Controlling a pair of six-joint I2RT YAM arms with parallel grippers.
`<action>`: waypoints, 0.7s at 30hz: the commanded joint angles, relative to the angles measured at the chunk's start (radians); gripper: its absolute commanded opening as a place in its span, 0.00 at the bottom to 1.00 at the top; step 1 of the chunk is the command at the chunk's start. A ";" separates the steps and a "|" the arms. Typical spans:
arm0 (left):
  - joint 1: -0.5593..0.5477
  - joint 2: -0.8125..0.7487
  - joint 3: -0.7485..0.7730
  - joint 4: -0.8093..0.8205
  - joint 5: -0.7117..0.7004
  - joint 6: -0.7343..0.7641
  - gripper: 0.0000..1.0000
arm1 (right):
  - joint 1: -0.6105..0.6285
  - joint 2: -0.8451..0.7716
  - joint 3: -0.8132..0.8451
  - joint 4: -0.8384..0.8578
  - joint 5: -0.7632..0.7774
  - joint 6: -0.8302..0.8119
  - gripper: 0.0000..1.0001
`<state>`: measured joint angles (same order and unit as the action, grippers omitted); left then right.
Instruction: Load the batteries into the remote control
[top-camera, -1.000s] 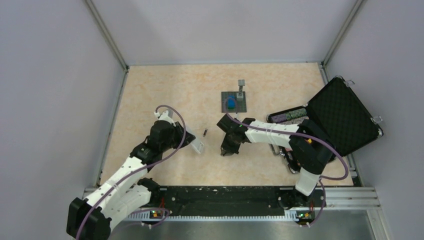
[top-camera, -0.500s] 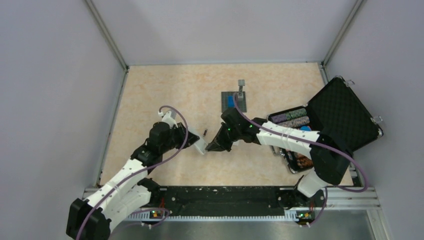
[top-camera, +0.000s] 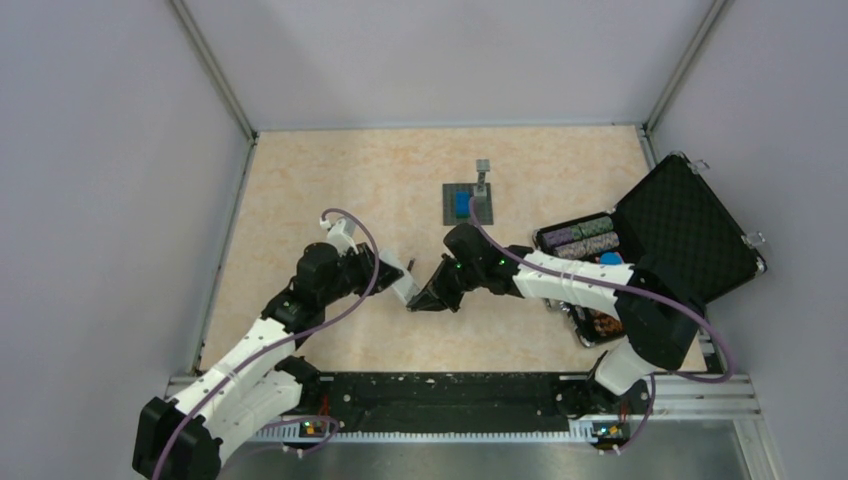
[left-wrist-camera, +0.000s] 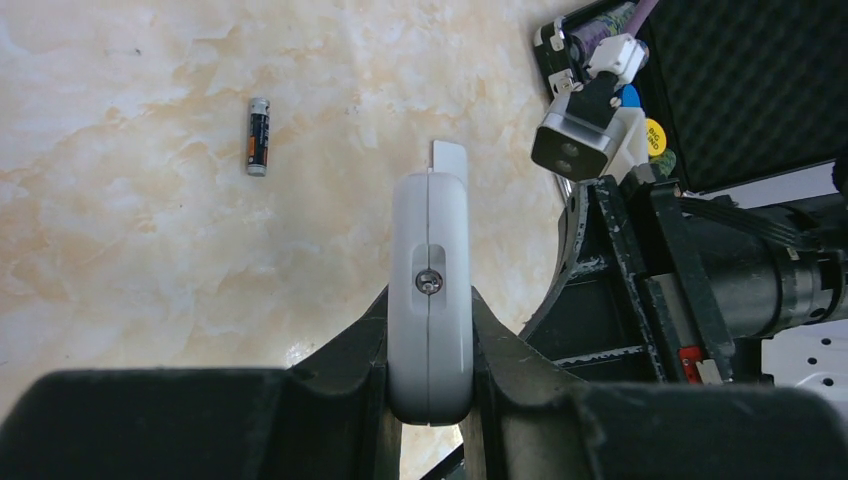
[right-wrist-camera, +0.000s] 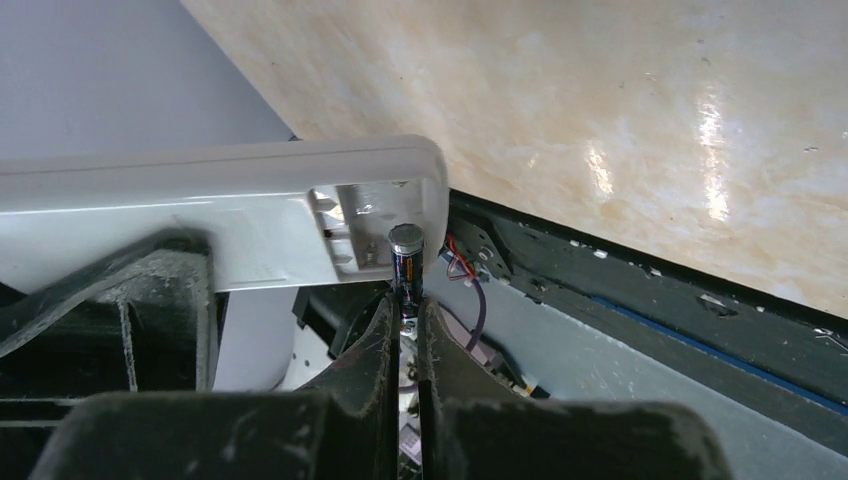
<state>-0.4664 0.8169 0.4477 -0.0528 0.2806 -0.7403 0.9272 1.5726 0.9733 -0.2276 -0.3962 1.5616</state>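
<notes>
My left gripper (left-wrist-camera: 430, 335) is shut on the white remote control (left-wrist-camera: 430, 260), which it holds edge-on above the table. From above the remote (top-camera: 398, 283) sits between the two arms. The right wrist view shows its plain back (right-wrist-camera: 200, 195) with the open battery bay (right-wrist-camera: 358, 228) at the end. My right gripper (right-wrist-camera: 404, 312) is shut on a dark battery (right-wrist-camera: 404, 258), whose silver tip is at the mouth of that bay. From above, the right gripper (top-camera: 424, 299) touches the remote's end. A second battery (left-wrist-camera: 258, 136) lies loose on the table (top-camera: 410, 264).
A grey square plate with a blue block (top-camera: 466, 204) stands further back at centre. An open black case (top-camera: 685, 230) holding rows of poker chips (top-camera: 585, 234) lies at the right. Enclosure walls ring the beige tabletop (top-camera: 330, 190).
My right gripper has swung left from the table's middle, carrying its battery to the end of the remote. The left arm has shifted the remote slightly right toward it.
</notes>
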 joint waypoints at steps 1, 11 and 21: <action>-0.001 -0.001 -0.004 0.080 0.024 0.016 0.00 | 0.010 -0.009 -0.025 0.053 -0.032 0.058 0.00; -0.001 -0.013 -0.004 0.065 0.034 0.019 0.00 | 0.010 0.000 -0.033 0.051 -0.005 0.074 0.00; 0.000 -0.013 0.009 0.057 0.079 0.025 0.00 | 0.007 0.025 -0.036 0.056 0.023 0.059 0.00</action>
<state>-0.4664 0.8162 0.4431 -0.0559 0.3038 -0.7246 0.9272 1.5803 0.9424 -0.2028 -0.3893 1.6203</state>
